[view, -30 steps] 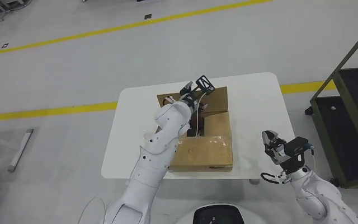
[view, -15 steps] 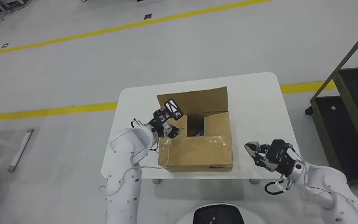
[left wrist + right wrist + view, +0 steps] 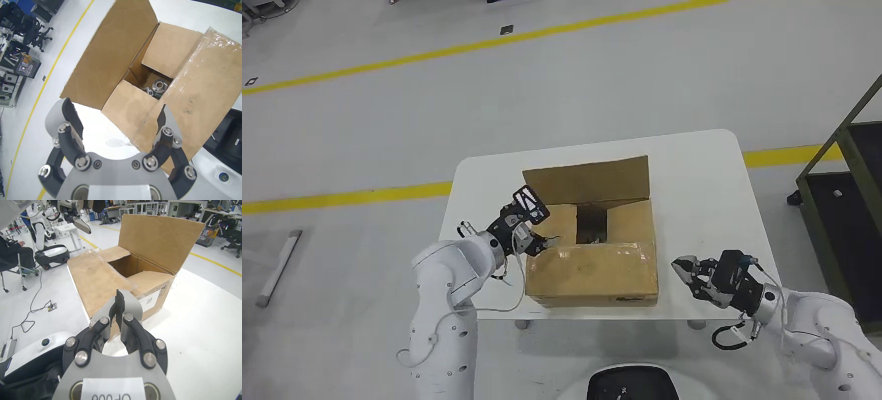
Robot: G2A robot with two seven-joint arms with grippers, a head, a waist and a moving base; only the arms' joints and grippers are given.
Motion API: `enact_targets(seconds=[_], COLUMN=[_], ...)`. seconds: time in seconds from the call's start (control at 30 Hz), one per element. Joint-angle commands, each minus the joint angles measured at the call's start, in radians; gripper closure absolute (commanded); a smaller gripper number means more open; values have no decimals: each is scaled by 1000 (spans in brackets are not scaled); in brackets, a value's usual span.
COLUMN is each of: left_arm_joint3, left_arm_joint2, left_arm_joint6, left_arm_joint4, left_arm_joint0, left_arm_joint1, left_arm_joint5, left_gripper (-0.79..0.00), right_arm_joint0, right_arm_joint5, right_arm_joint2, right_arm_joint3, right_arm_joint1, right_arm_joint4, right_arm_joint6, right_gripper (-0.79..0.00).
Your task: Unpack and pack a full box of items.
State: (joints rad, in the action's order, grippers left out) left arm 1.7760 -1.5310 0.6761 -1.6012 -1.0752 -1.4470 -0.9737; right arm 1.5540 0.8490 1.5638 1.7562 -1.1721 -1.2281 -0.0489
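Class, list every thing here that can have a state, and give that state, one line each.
Brown cardboard box, upright and partly open.
Far flap, raised upright.
Tape-covered near flap, folded down over the top.
Silver round metal flange, lying flat inside the box.
Left pincer, open and empty.
Right pincer, shut and empty.
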Motion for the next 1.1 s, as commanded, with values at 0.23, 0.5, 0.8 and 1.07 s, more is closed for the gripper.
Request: enact_targets(seconds=[0.23,0.5,0.8,1.07], left_arm_joint3=[0,0,0,0], left_arm_joint2=[0,0,0,0], left_arm_joint6=[0,0,0,0], left_arm_joint4=[0,0,0,0], left_arm_joint0=[0,0,0,0], left_arm_joint1=[0,0,0,0], left_arm_joint5=[0,0,0,0], left_gripper=[-785,-785,-785,-785], right_arm_joint0=[-135,-320,-320,-331], right_arm_joint5=[119,156,156,86], right_arm_joint2=[13,-62,-62,-91], right_arm_joint3=[43,-34,-34,5], right_arm_joint1=[27,67,67,68], right_arm_joint4=[194,498,498,490], right_arm_joint6=[-331,-756,-756,-751], right_gripper=[0,0,0,0])
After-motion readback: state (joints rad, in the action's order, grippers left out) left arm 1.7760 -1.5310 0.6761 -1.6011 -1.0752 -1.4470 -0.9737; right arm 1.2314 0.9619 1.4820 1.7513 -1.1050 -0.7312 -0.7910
